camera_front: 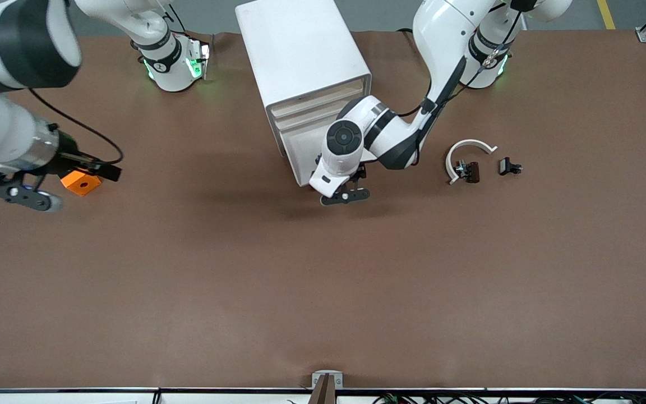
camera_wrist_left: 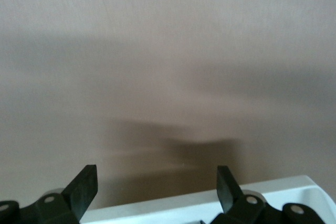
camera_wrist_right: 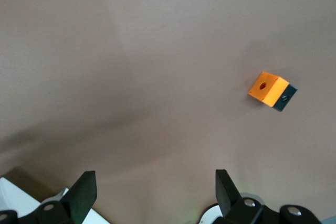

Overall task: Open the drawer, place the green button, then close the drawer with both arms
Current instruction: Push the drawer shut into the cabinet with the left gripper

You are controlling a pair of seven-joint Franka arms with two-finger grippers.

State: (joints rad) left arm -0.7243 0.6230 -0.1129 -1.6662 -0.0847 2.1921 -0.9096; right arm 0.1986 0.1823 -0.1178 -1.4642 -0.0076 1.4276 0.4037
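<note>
The white cabinet (camera_front: 300, 62) stands at the middle of the table's robot side, its drawer fronts (camera_front: 307, 147) facing the front camera. My left gripper (camera_front: 345, 195) hangs low just in front of the lowest drawer, open and holding nothing. In the left wrist view the left gripper (camera_wrist_left: 157, 182) spans bare table, with a white edge (camera_wrist_left: 210, 203) of the drawer unit close under it. The button (camera_front: 509, 166), small and black, lies toward the left arm's end. My right gripper (camera_front: 31, 196) (camera_wrist_right: 156, 184) is open and empty high above the table, the orange cube (camera_front: 81, 181) (camera_wrist_right: 269, 88) well below it.
A white curved piece (camera_front: 469, 150) lies beside the button, with a dark brown clip-like part (camera_front: 471, 171) inside its arc. Both arm bases stand on either side of the cabinet. The brown table (camera_front: 323, 292) stretches wide toward the front camera.
</note>
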